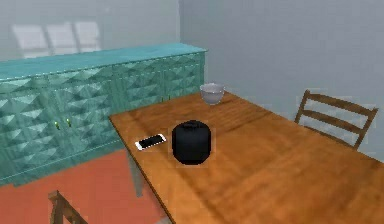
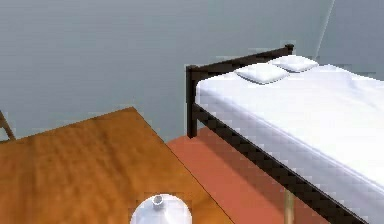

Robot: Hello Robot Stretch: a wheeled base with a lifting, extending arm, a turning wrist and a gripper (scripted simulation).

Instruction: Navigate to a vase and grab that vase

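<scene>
On the forward view's left I have a teal sideboard along the wall, then the wooden bench running off to the right. On it, left to right, are a white phone, a black round pot just beside the phone, and a pale bowl farther back near the far edge. A chair stands at the bench's right side.

In the arm side view the bench takes the left. At the bottom edge, near the bench's corner above the red floor, sits a white round-bodied thing with a narrow neck. I take it for the vase. Well apart to the right is a bed with two pillows.

My worry is that corner. The vase sits near the bench's edge, so a sideways nudge from the arm could tip it or push it off onto the floor. Its smooth rounded body may also slip in a poor grasp. The picture's edge cuts off its lower part, so I can't judge its height for the approach.

I cannot tell how the jaws stand, nor where they lie relative to the vase. Since the vase sits so low in the arm side view, I judge it lies close in on the reaching side.
</scene>
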